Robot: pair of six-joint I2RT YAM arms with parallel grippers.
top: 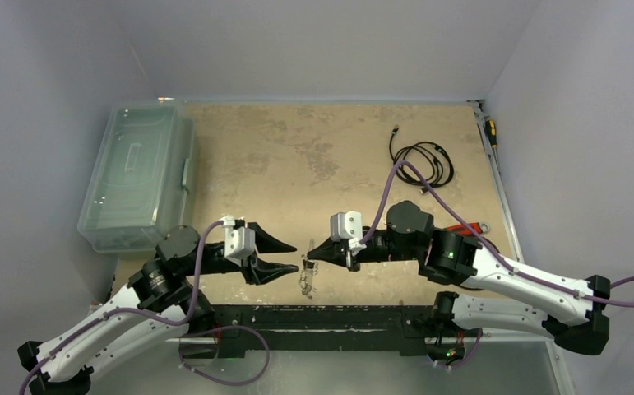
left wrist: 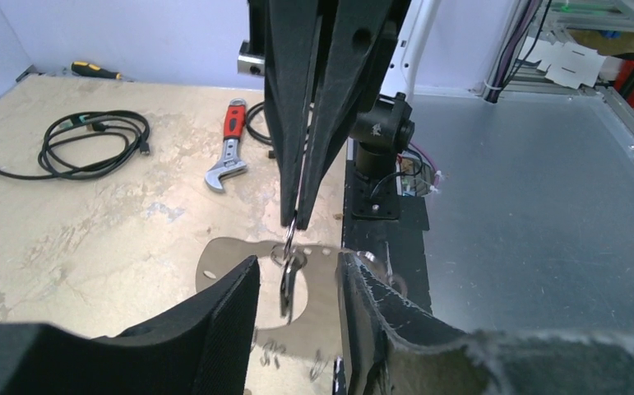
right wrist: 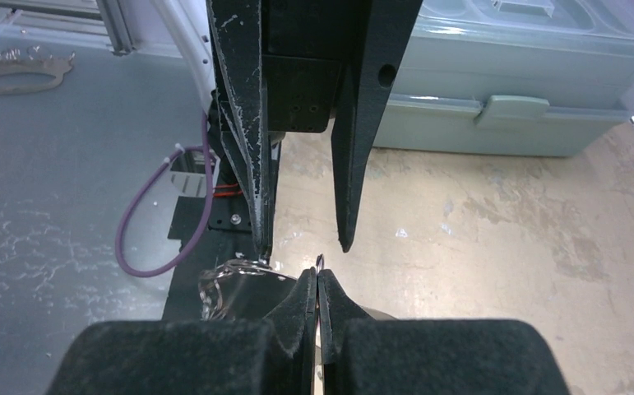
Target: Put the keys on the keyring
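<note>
My right gripper point(top: 312, 253) point(right wrist: 318, 276) is shut on the keyring point(right wrist: 319, 262), a flat metal plate with a large hole. In the left wrist view the right gripper point(left wrist: 293, 222) comes down from the top, pinching the plate point(left wrist: 291, 230). Small wire rings hang from the plate's edge. The plate and rings show as a small silvery cluster point(top: 305, 278) in the top view. I cannot make out a key. My left gripper point(top: 296, 257) point(left wrist: 297, 262) is open, its fingers just short of the plate without touching it.
A clear lidded bin point(top: 136, 177) stands at the left. A coiled black cable point(top: 424, 160) lies at the back right, with a red-handled wrench point(left wrist: 229, 148) nearer. A screwdriver point(top: 491, 132) lies by the right wall. The black base plate point(top: 338, 317) runs along the near edge.
</note>
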